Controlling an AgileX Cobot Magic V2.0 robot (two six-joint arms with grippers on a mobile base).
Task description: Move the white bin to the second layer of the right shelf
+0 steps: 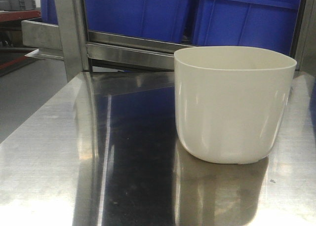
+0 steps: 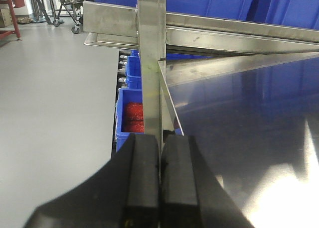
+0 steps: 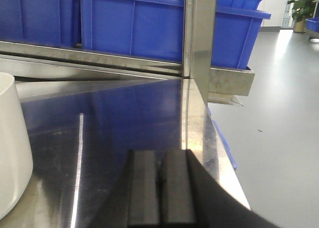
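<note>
Before lifting white bin (image 1: 234, 105), upright on tabletop (image 1: 59, 157) at right-centre of front frame, part left claw (image 2: 160, 146) and right claw (image 3: 160, 161), both pressed together and empty, then pinch rim squarely from both sides, keeping it level.

Bright glare on steel tabletop (image 1: 49, 181)

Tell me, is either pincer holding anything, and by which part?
Nothing is held. The left pincer and right pincer are both shut with nothing between them; the white bin stands free on the steel table.
</note>
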